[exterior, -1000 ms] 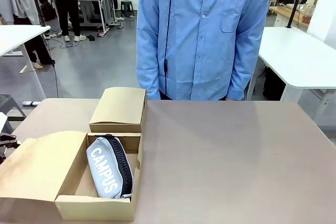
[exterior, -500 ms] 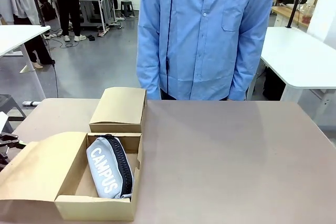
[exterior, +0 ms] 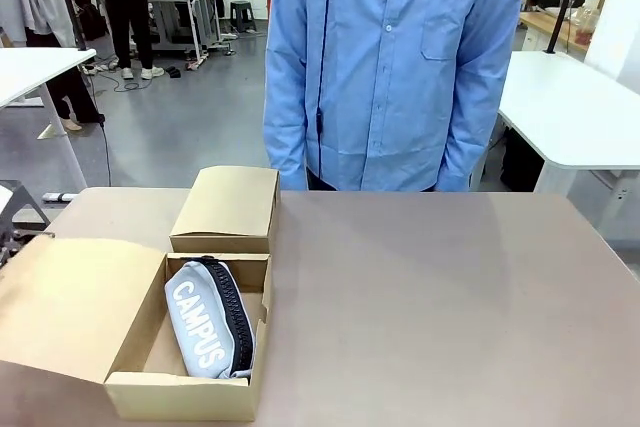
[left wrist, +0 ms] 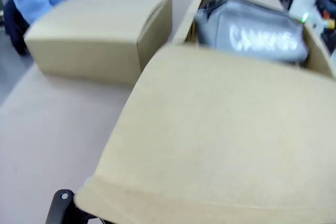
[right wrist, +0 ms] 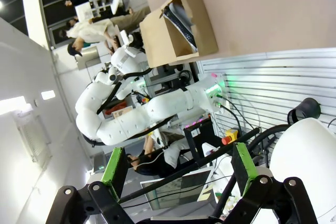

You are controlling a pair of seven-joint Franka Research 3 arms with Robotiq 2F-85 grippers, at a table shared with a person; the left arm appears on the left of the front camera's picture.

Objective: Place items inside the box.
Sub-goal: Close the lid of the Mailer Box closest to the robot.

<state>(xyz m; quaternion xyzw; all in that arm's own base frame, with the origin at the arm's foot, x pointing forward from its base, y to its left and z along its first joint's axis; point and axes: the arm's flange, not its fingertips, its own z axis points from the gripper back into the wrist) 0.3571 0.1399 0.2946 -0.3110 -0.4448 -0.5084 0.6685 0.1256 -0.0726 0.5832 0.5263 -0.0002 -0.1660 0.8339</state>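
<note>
An open cardboard box (exterior: pixel 185 397) stands at the table's front left. A grey zip pouch lettered "CAMPUS" (exterior: pixel 195 322) lies inside it, dark zip on its right side. The box's lid (exterior: pixel 70 307) is tilted up on the left. My left gripper (exterior: pixel 8 239) is at the lid's outer edge, at the picture's far left. In the left wrist view the lid (left wrist: pixel 220 140) covers the fingers, apart from one black finger (left wrist: pixel 60 205); the pouch (left wrist: pixel 257 35) lies beyond. My right gripper (right wrist: pixel 178 174) hangs open and holds nothing, well off the table, with the box (right wrist: pixel 178 30) far away.
A second, closed cardboard box (exterior: pixel 225 209) sits just behind the open one, nearly touching it. A person in a blue shirt (exterior: pixel 390 67) stands at the far edge with arms down. The brown tabletop (exterior: pixel 450 297) stretches bare to the right.
The lid's left edge has risen and my left gripper has moved up with it. The pouch and both boxes have stayed where they were.
</note>
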